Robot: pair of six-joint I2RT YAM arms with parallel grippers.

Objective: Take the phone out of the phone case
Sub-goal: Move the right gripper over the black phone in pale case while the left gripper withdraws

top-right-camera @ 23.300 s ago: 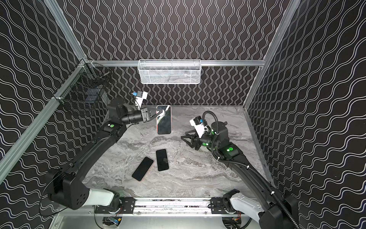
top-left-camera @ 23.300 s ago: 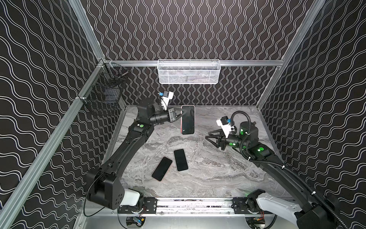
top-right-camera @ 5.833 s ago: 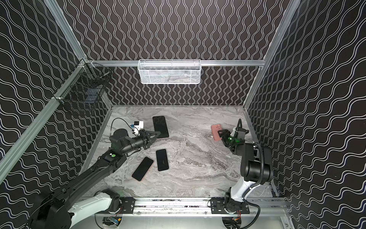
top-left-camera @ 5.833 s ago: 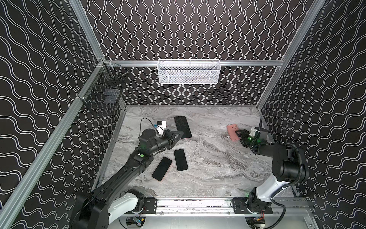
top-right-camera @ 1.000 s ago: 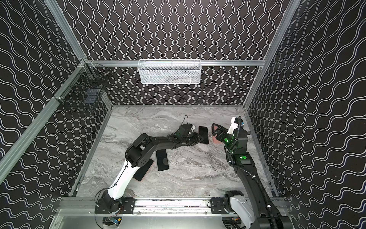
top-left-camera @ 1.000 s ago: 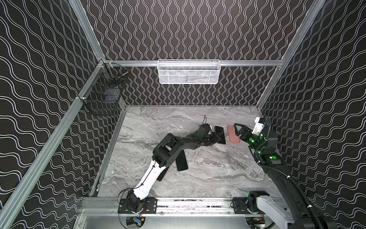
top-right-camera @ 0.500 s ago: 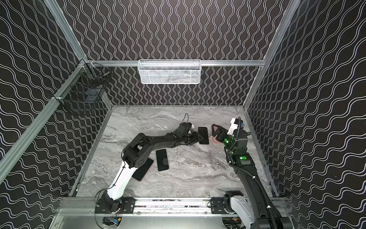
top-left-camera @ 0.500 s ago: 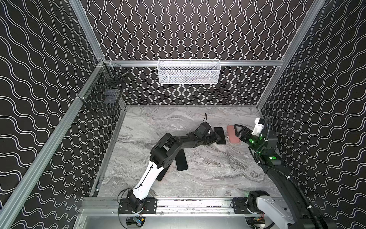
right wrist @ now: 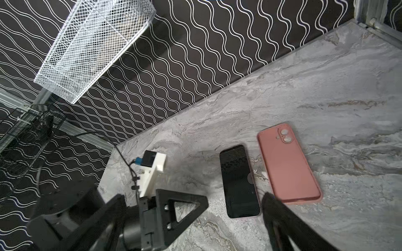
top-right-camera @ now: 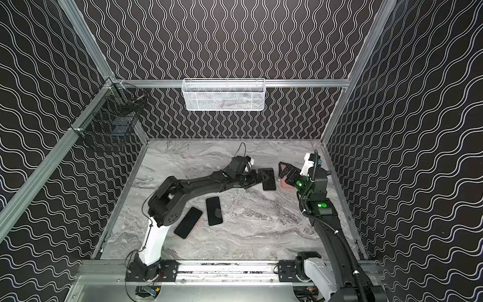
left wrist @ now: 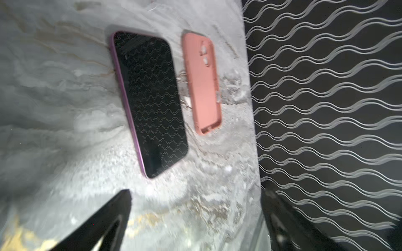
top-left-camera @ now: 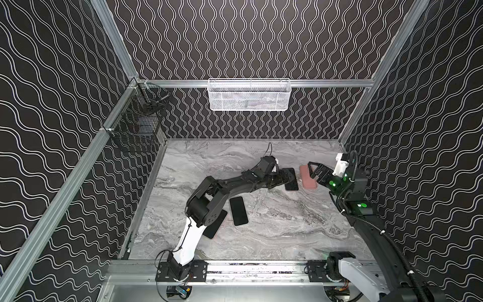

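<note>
The phone (top-left-camera: 291,180) (top-right-camera: 269,180) lies screen up on the marble table, a dark screen with a pink-purple rim (left wrist: 150,102) (right wrist: 238,181). The pink phone case (top-left-camera: 308,180) (left wrist: 202,82) (right wrist: 287,165) lies open side up just to its right, empty, with a narrow gap between them. My left gripper (top-left-camera: 281,178) (top-right-camera: 254,180) (left wrist: 196,192) stands open at the phone's left edge, holding nothing; one of its fingers (right wrist: 180,206) stops just short of the phone. My right gripper (top-left-camera: 313,171) (top-right-camera: 285,171) (right wrist: 193,195) hangs open over the case's near end and holds nothing.
Two more dark phones (top-left-camera: 238,210) (top-left-camera: 215,224) lie mid-table, one partly under the left arm. A white mesh basket (top-left-camera: 249,94) hangs on the back wall and a black wire basket (top-left-camera: 138,123) on the left rail. The right wall (left wrist: 326,108) runs close behind the case.
My left gripper has opened and let go of the phone, which now lies flat beside the case. The right gripper has opened much wider above the case.
</note>
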